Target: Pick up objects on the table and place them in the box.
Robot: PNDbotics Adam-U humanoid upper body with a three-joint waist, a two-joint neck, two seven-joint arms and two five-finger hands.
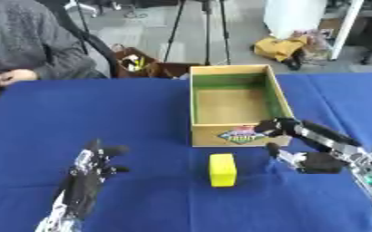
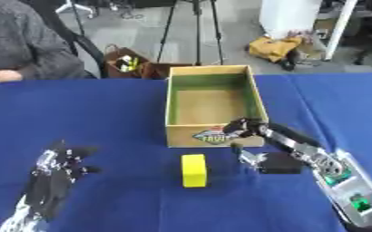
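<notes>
Left eye view: my right hand (image 1: 312, 159) hangs spread and empty just beside the small yellow rectangular block (image 1: 222, 169), lined up for the open cardboard box (image 1: 231, 135) right behind; left hand (image 1: 90, 170) idles open.

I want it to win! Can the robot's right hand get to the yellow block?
Probably yes. The right hand is open just beside the yellow block, with only bare blue table between them. The box sits behind, not in the way.

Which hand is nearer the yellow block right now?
Right. The right hand is open just right of the yellow block, not touching; the left hand rests well off to its left.
</notes>
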